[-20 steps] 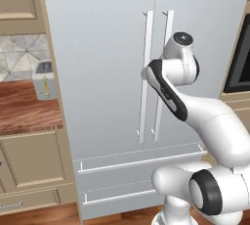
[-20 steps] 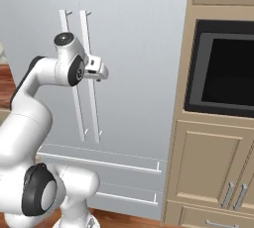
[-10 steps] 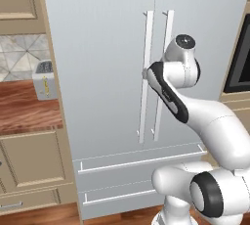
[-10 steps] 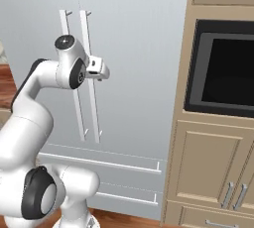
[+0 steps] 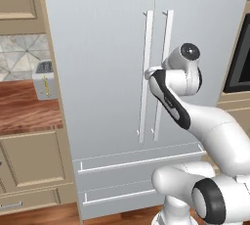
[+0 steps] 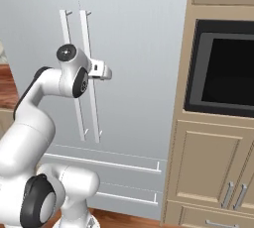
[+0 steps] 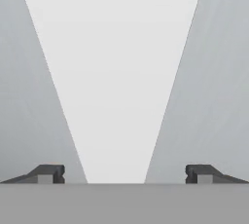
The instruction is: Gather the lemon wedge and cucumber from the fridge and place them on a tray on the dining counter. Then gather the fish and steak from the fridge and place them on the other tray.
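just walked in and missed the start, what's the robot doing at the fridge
The robot arm has its hand up against the fridge, which has both doors shut. In the hand view the two fingertips stand wide apart on either side of a pale vertical handle bar, lined up on it but not closed on it. Nothing is held, and none of the food is out yet.
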Controlling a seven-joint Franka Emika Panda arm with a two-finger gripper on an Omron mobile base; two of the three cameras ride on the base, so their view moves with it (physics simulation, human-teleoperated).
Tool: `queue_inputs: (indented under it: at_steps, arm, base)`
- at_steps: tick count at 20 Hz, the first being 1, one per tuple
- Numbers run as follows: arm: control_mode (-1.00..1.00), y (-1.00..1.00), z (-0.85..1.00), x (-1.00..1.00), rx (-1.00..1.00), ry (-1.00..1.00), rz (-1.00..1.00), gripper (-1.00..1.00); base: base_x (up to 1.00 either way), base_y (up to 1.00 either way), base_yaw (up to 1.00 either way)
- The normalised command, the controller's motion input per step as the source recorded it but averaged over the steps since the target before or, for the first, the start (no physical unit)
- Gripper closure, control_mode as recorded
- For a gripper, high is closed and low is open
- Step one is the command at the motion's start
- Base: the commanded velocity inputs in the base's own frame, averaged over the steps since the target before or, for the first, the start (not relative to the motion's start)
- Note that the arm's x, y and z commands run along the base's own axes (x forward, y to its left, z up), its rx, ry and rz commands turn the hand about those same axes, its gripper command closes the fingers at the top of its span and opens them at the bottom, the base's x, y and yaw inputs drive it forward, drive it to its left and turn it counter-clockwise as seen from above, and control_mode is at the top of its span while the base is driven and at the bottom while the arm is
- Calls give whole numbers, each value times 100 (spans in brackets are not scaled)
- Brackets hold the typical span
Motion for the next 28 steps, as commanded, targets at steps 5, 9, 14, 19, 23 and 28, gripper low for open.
queue_inputs:
  at_steps: [5, 9, 14, 19, 23, 28]
  arm:
    - [-100, 1, -4, 28, 0, 1, 0, 100]
    - [-100, 0, -3, -23, -2, 3, 0, 100]
    - [-100, 0, 14, -68, -7, 0, 0, 100]
    - [-100, -4, 28, -95, -9, 0, -1, 100]
    - [-100, -23, 27, -100, -4, 0, -3, 100]
    - [-100, -24, 31, -99, -4, 0, -5, 100]
  base:
    - [0, 0, 0]
    - [0, 0, 0]
    - [0, 0, 0]
    - [0, 0, 0]
    - [0, 0, 0]
    - [0, 0, 0]
